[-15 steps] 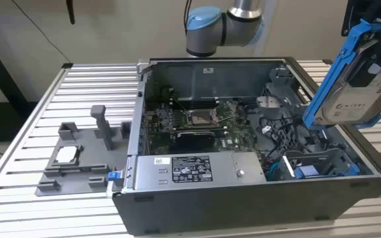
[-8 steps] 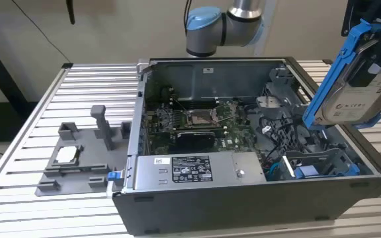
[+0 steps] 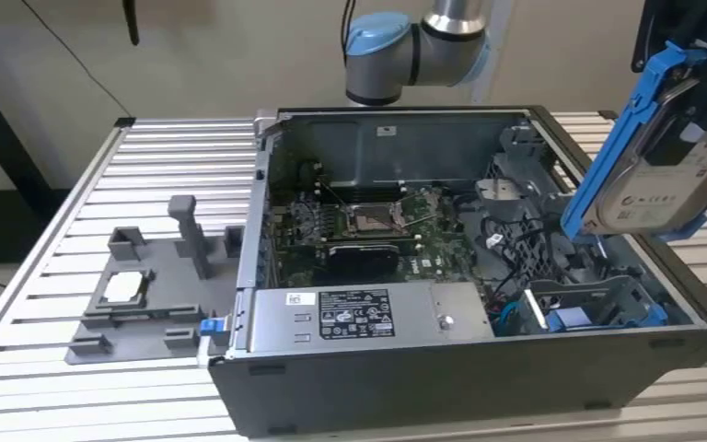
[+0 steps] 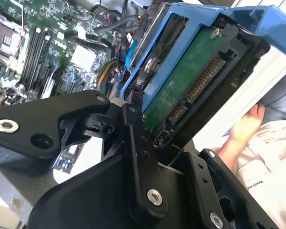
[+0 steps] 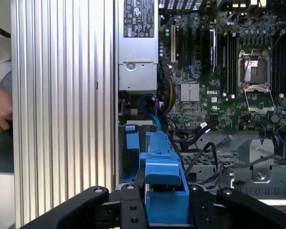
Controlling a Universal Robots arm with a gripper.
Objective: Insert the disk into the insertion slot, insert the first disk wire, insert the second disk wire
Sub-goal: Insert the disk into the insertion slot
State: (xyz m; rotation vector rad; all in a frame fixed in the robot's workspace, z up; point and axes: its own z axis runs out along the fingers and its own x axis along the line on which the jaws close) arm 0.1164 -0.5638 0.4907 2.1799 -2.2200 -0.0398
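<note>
My gripper [image 3: 698,92] is shut on the disk [image 3: 666,180], a silver-grey drive with a white label in a bright blue carrier frame [image 3: 624,138]. It holds the disk tilted in the air above the case's corner at the exterior view's right. The insertion slot [image 3: 599,304], a small grey cage with blue fittings, sits below it inside the case. In the second wrist view the disk's green circuit board [image 4: 186,81] and connector face the camera between my black fingers [image 4: 136,143]. In the first wrist view the carrier [image 5: 164,181] hangs over the slot [image 5: 132,140]. Blue wires [image 3: 519,308] lie beside the cage.
The open grey computer case [image 3: 452,378] stands on a slatted aluminium table [image 3: 144,166]. Inside are the motherboard [image 3: 366,226] and a labelled power supply box [image 3: 353,318]. A grey fixture [image 3: 144,295] sits on the table at the exterior view's left. A person's hand [image 4: 245,126] is beside the table.
</note>
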